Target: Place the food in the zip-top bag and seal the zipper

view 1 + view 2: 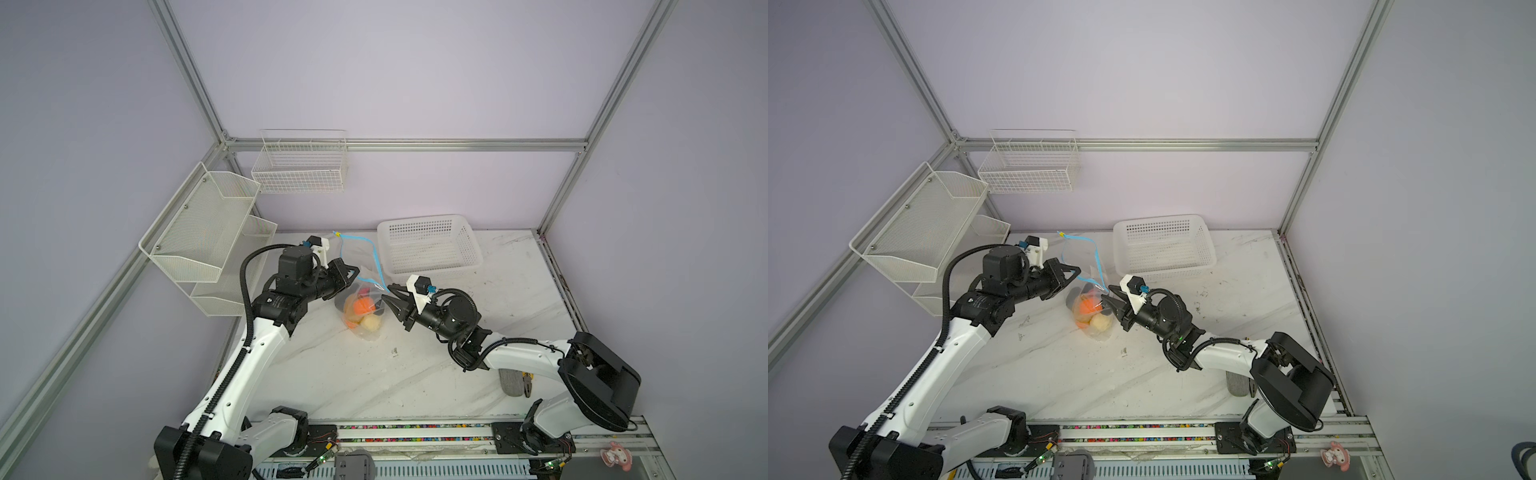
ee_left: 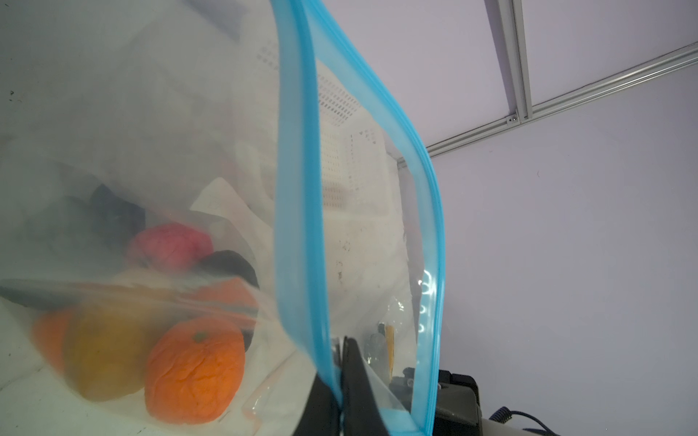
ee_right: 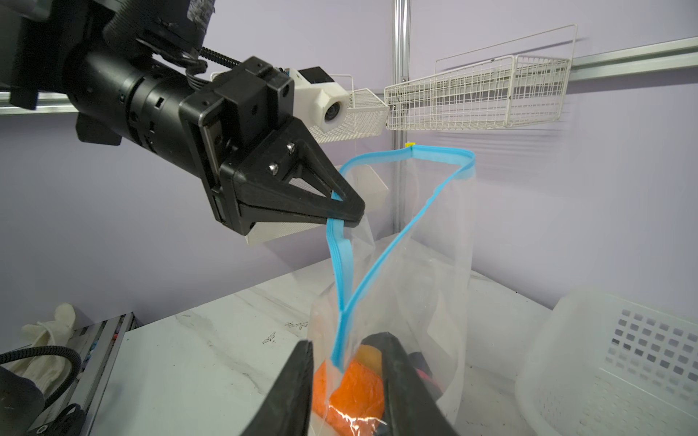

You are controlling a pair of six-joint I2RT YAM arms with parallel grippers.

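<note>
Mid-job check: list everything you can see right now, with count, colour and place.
zip-top bag: one, clear, mid-table, held up, mouth open
zipper: one, light blue, bag's top edge, unsealed
food: several pieces, orange, pink, black, yellow-brown, cream, inside the bag
perforated basket: one, white, on the table behind the bag
wire basket: one, white, back wall
mesh shelf: one, white, left wall
grey object: one, table's front right, partly hidden
pink toy: one, front rail
table: one, white marbled
left claw: black, shut on the zipper
right claw: black, jaws apart astride the zipper's lower end
</note>
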